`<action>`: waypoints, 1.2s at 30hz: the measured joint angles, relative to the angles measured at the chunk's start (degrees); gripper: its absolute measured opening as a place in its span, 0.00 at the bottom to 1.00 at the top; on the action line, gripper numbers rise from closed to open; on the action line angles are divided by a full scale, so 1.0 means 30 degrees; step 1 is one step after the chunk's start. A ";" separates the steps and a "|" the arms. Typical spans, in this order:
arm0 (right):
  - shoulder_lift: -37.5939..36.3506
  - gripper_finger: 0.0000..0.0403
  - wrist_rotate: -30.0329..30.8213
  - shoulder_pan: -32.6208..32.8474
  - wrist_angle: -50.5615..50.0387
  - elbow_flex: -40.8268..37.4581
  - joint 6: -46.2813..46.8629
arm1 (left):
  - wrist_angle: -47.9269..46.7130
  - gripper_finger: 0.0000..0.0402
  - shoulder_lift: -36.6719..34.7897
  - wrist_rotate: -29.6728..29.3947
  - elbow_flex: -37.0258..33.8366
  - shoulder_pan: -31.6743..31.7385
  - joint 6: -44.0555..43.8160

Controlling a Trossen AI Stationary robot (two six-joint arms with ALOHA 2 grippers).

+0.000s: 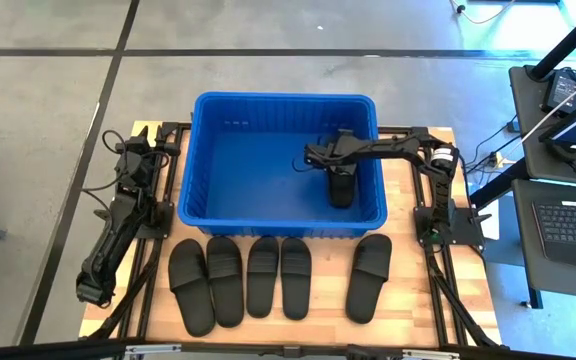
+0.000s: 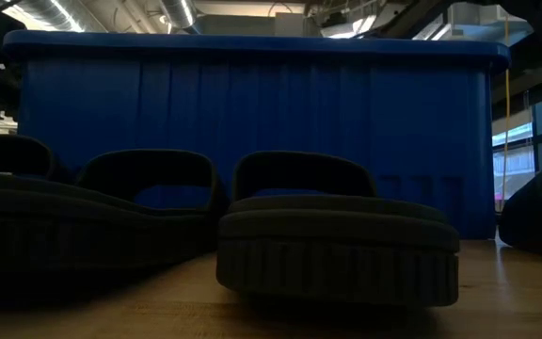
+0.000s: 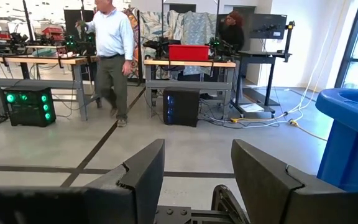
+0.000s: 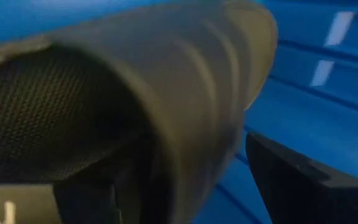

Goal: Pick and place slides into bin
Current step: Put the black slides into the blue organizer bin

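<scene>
Right claw: we are pinching one matte black rubber slide sandal over the large bright blue plastic bin, toward 3 o'clock.
Remaining slides: five are lying on the wooden counter at 6 o'clock.
Left claw: we are idling at 9 o'clock, fingers spread.
Risk: the sandal may be snagging on release.

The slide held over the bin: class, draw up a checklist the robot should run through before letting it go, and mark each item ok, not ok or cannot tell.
1. Right gripper is inside the bin's walls: ok.
2. The held slide is over the bin floor, clear of the rim: ok.
3. Grip is still secure on the slide: cannot tell.
4. Landing spot is free of other slides: ok.
5. Left gripper is parked beside the bin, out of the way: ok.
6. Five slides wait on the table in front of the bin: ok.
</scene>
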 joint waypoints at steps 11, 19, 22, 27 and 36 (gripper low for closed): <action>0.0000 0.63 -0.0965 0.0073 -0.3063 0.2337 0.0021 | 0.0000 0.45 0.0000 0.0000 0.0000 0.0000 0.0000; 0.0000 0.63 -0.2603 0.0439 -0.4756 0.3582 0.0147 | -0.0007 0.45 0.0000 0.0000 0.0000 0.0000 0.0000; 0.0000 0.63 -0.2768 0.0687 -0.6171 0.4684 0.0653 | -0.0007 0.45 0.0003 0.0007 0.0003 0.0000 0.0000; 0.0000 0.63 -0.2780 0.1283 -0.8760 0.8000 0.2074 | -0.0007 0.45 0.0003 0.0004 0.0004 0.0003 0.0000; -0.0938 0.63 -0.2804 0.4608 -1.2640 1.4735 0.6015 | -0.0007 0.45 0.0003 0.0007 0.0004 0.0002 -0.0044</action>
